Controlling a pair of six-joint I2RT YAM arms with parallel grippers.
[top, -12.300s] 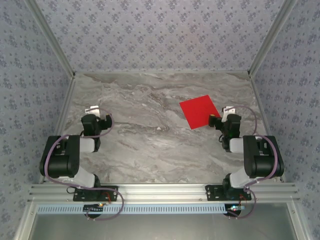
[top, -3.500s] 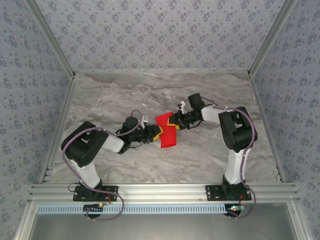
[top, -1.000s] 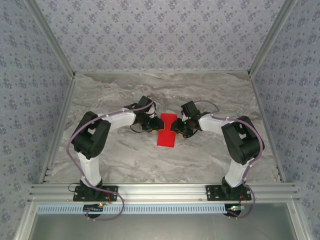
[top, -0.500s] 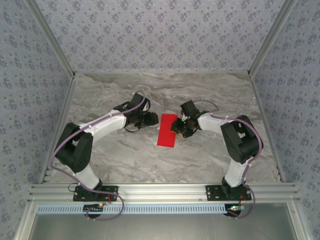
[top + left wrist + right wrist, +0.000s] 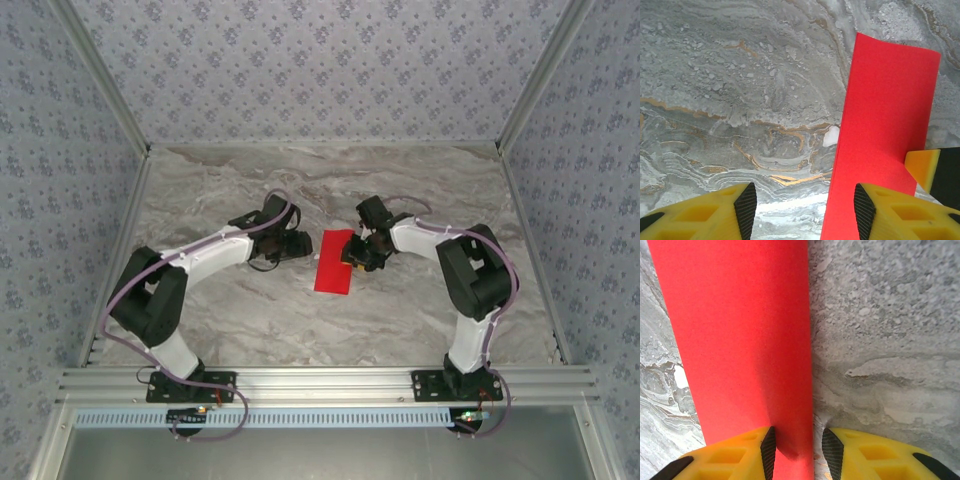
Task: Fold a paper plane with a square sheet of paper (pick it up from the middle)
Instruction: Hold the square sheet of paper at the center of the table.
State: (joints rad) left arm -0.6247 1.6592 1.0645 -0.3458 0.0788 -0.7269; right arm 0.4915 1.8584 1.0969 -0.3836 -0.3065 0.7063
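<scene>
The red paper (image 5: 335, 263) is seen lying on the grey marble table (image 5: 220, 190), about in the middle, between the two arms. It is folded into a long, thin strip (one short end points to the back wall, the other to the arms' bases).

The left claw (image 5: 300, 244) is held just beside the strip's left long edge, near the far end. In the left wrist view its two yellow fingers (image 5: 715, 217) are spread wide apart, and nothing is held between them. Bare table is seen through most of the gap. The left edge of the paper is seen just inside the finger on the paper's side. Whether that finger touches the paper cannot be told.

The right claw (image 5: 352, 256) is placed at the strip's right long edge, by the far half. In the right wrist view its fingers (image 5: 735, 452) are close together, with a small gap left between them. One finger is set over the paper and the other over bare table, and the paper's edge runs down into the gap. The paper is not pinched; its right side still bulges up in a soft curve. A dark shadow is seen by the finger on the paper, but whether the paper is pressed down cannot be told.
</scene>
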